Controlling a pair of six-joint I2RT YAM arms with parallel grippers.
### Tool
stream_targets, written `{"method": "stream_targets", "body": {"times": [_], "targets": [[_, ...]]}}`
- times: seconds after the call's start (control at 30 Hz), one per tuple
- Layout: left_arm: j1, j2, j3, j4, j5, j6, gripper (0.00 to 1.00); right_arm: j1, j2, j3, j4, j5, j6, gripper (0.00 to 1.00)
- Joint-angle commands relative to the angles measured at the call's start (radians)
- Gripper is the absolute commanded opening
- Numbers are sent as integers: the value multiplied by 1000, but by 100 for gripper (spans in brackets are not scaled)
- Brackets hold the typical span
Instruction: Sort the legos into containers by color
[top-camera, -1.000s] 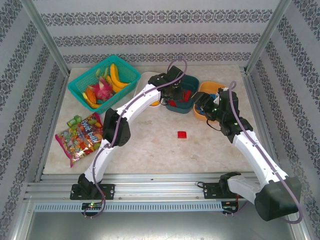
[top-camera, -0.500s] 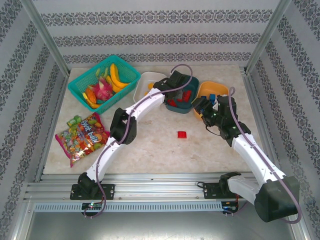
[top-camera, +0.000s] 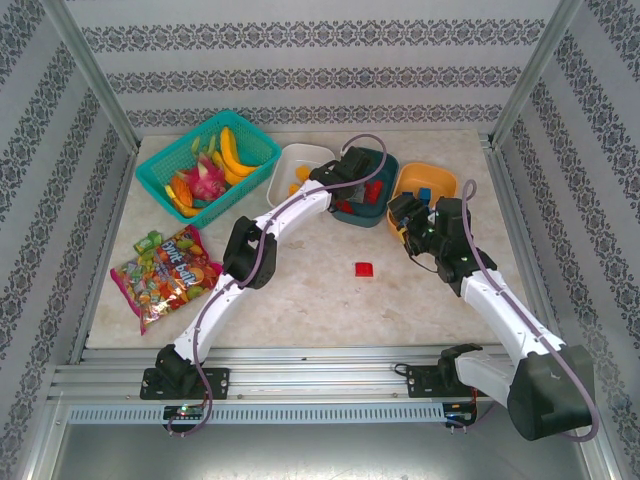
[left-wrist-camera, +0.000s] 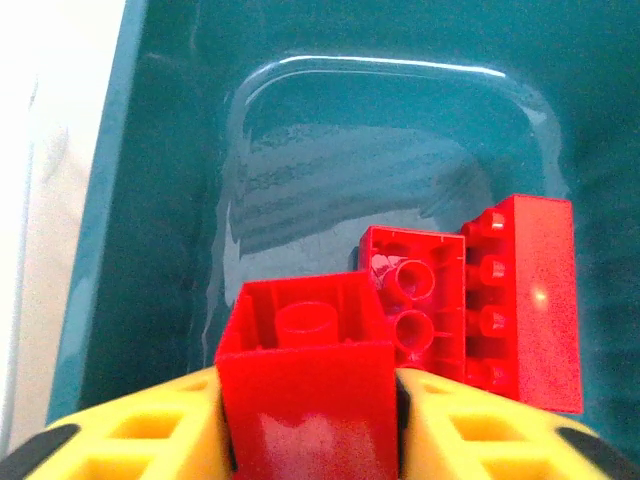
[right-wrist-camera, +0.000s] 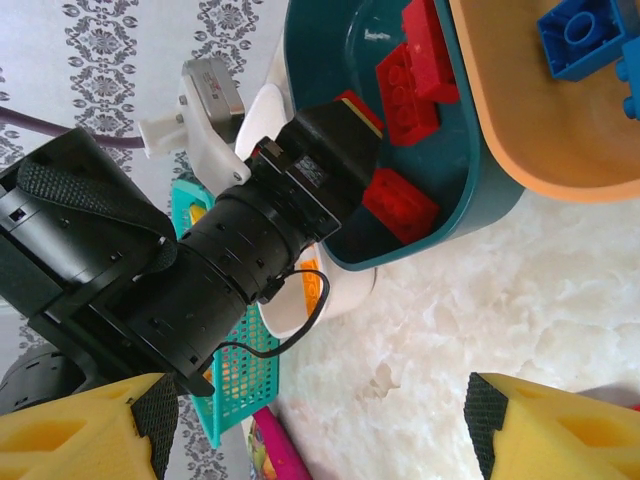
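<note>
**Desk:** What is the left gripper (left-wrist-camera: 308, 435) doing?

**Photographer:** It hangs over the teal tub (left-wrist-camera: 150, 160), fingers pressed to both sides of the held red brick (left-wrist-camera: 300, 335), whose hollow underside faces the wrist camera. The tub floor lies straight below. 2 red bricks (left-wrist-camera: 520, 300) rest side by side just right of it and beyond, long axes running near to far in that view.

**Desk:** And the right gripper (right-wrist-camera: 320, 415)?

**Photographer:** Spread wide and empty, above the table by the orange tub (right-wrist-camera: 520, 135). The loose red brick (top-camera: 364, 269) lies nearer than it and slightly left, closer to it than to the left gripper. The brick is too small to give its long axis.

**Desk:** What changed in the last second?

**Photographer:** The left arm came lower over the teal tub, uncovering the white tub (top-camera: 290, 152). The loose red brick has not moved.
</note>
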Motion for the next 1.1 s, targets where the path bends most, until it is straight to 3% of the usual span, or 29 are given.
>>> {"method": "stream_targets", "body": {"times": [0.0, 0.13, 0.33, 0.6, 0.7, 0.93, 1.07], "targets": [[13, 4, 46, -6, 4, -3, 52, -11, 6, 29, 35, 17, 22, 78], [10, -19, 72, -34, 6, -10, 61, -13, -4, 49, -7, 18, 4, 78], [4, -125, 72, -60, 5, -55, 64, -4, -40, 61, -108, 69, 34, 76], [2, -370, -18, -185, 25, -125, 68, 152, 6, 139, -417, 280, 198, 69], [2, -528, -204, -183, 91, -131, 69, 205, 69, 178, -510, 311, 300, 66], [0, -1007, -896, -13, 324, -138, 72, 263, 212, 230, -586, 325, 474, 66], [-11, -1246, -1209, 25, 385, -164, 73, 279, 303, 250, -595, 298, 591, 66]]}}
